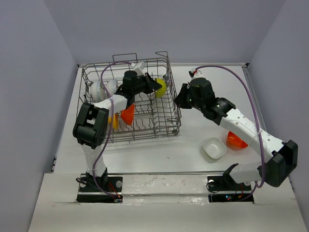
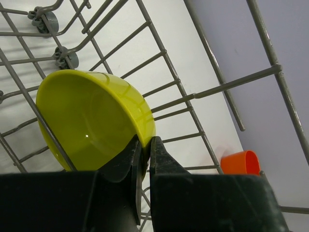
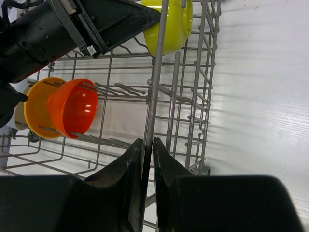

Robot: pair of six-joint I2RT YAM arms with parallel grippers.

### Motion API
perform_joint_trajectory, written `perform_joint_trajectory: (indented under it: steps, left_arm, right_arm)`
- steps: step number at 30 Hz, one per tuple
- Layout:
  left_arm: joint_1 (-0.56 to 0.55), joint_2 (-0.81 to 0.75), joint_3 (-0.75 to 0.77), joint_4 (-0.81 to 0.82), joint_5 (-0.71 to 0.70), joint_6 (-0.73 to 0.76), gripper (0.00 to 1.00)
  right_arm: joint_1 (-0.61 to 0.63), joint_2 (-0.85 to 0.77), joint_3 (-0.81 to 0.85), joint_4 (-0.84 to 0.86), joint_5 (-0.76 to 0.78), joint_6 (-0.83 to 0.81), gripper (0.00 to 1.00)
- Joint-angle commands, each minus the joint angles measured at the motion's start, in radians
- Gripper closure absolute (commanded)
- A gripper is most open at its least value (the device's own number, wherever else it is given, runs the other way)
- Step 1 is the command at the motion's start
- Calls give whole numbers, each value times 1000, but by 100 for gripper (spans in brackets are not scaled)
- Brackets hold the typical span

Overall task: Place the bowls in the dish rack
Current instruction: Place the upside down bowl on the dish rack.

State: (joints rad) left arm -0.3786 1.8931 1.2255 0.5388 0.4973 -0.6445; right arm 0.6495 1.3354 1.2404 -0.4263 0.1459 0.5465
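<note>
Lime bowl (image 2: 87,116) rim pinched: left wrist view.

left arm (image 1: 91,126): stands up from its base at the near left, elbow folded high, forearm going forward and to the right, into the dish rack (image 1: 170,104)
left wrist: nearly level, turned toward the right
left gripper (image 1: 157,85): black fingers (image 2: 166,159) almost together, pinching the rim of the green bowl (image 2: 91,121) between the tips
right arm (image 1: 241,123): leans out to the right from its base at the near right, elbow bent high, forearm going forward and to the left, to the dish rack's side
right gripper (image 3: 148,145): fingers nearly closed, with one thin upright wire of the dish rack's side between them
</note>
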Motion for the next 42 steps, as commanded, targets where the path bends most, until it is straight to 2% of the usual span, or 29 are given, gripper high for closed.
perform_joint_trajectory:
  steps: [1,13,15,23,38,42]
  left_arm:
    - [58,-86,-15,7,-109,78,87]
    - [58,-103,-8,-62,-169,92,84]
    - [60,-106,-4,-79,-184,97,80]
    - [58,-108,5,-128,-220,103,75]
    - [60,-89,58,-241,-279,123,74]
    - [60,-86,71,-267,-295,128,71]
  right_arm:
    - [-7,1,-19,-20,61,-19,81]
    - [-7,4,-18,-17,57,-20,81]
    - [-7,5,-16,-17,55,-20,81]
    - [-7,7,-16,-17,54,-20,81]
    - [-7,19,-6,-17,49,-25,82]
    - [-7,22,-2,-16,49,-23,82]
